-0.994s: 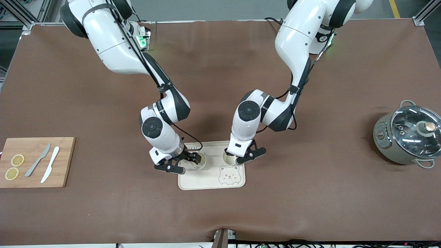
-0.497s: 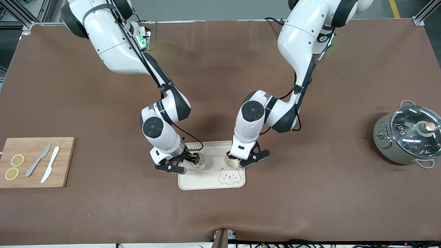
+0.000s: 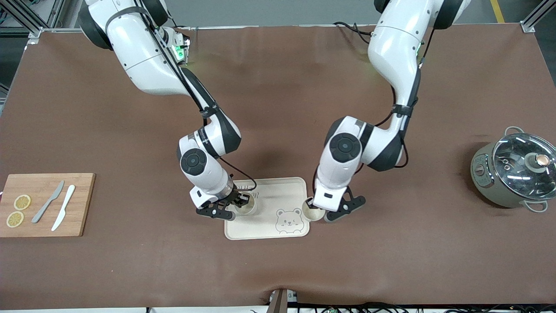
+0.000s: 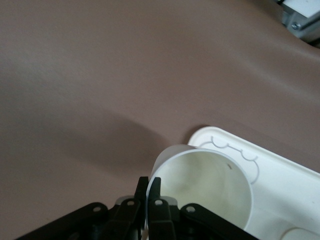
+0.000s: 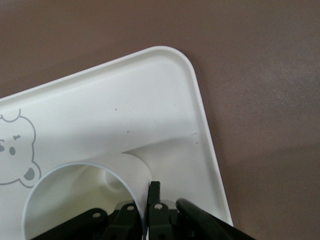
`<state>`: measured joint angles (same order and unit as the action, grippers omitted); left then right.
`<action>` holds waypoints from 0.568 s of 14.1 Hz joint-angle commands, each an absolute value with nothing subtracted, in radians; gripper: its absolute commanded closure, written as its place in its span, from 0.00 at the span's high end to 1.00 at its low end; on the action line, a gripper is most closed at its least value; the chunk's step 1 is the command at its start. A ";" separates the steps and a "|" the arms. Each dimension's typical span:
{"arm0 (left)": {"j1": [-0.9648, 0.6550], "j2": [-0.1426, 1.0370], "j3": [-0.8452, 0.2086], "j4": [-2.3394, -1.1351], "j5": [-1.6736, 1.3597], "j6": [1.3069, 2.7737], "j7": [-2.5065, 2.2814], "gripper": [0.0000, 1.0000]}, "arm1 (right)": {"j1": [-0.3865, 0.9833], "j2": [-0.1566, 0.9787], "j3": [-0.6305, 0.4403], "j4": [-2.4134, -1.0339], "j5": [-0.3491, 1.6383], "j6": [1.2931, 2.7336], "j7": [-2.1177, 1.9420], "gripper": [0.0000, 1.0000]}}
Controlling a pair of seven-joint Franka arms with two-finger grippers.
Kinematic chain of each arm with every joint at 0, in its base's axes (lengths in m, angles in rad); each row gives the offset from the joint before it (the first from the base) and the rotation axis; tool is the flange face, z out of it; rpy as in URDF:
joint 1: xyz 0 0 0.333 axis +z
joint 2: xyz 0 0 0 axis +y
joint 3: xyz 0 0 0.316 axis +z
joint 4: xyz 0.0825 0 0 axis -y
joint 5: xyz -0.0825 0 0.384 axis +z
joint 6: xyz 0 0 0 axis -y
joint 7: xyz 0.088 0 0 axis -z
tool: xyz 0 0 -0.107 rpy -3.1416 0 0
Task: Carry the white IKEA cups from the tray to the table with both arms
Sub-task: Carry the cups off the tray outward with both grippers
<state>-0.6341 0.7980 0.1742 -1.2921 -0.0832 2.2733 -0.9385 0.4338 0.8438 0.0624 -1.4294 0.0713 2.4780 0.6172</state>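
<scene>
Table (image 3: 391, 261) is bearing the tray (image 3: 265, 232) mid-way. Left gripper (image 3: 323, 211) is pinching one cup's (image 3: 313, 213) wall, hanging over the tray's edge twd the left arm's end. Right gripper (image 3: 238, 203) is clamping the 2nd cup (image 3: 246, 207) on the tray, at the right arm's end. Step: carry-off, I'd say. Next: lift clear, set down on bare table w/o tipping.

We see a matt brown sheet over the counter (image 3: 391, 261), faintly rippled, smooth cream plastic-looking tray (image 3: 260, 232) with slight sheen, smooth white cups (image 3: 313, 214) (image 3: 246, 208), wood-grain cutting board (image 3: 82, 204), glossy glass pot lid (image 3: 521, 163), black matt claws (image 3: 322, 214) (image 3: 234, 204)
</scene>
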 commanded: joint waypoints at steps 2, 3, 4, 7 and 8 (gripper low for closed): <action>-0.601 0.761 0.173 -1.310 -0.097 2.223 -0.864 0.00 | 0.443 0.861 0.054 -1.401 0.055 2.474 0.630 0.00; -0.579 0.758 0.173 -1.310 -0.095 2.200 -0.835 0.00 | 0.443 0.861 0.055 -1.401 0.057 2.474 0.630 0.00; -0.557 0.746 0.172 -1.312 -0.095 2.177 -0.797 0.00 | 0.443 0.861 0.055 -1.401 0.057 2.474 0.634 0.00; -0.499 0.738 0.170 -1.313 -0.100 2.119 -0.703 0.00 | 0.443 0.850 0.055 -1.382 0.060 2.456 0.634 0.00; -0.479 0.733 0.170 -1.313 -0.100 2.105 -0.674 0.00 | 0.443 0.836 0.055 -1.373 0.064 2.448 0.632 0.00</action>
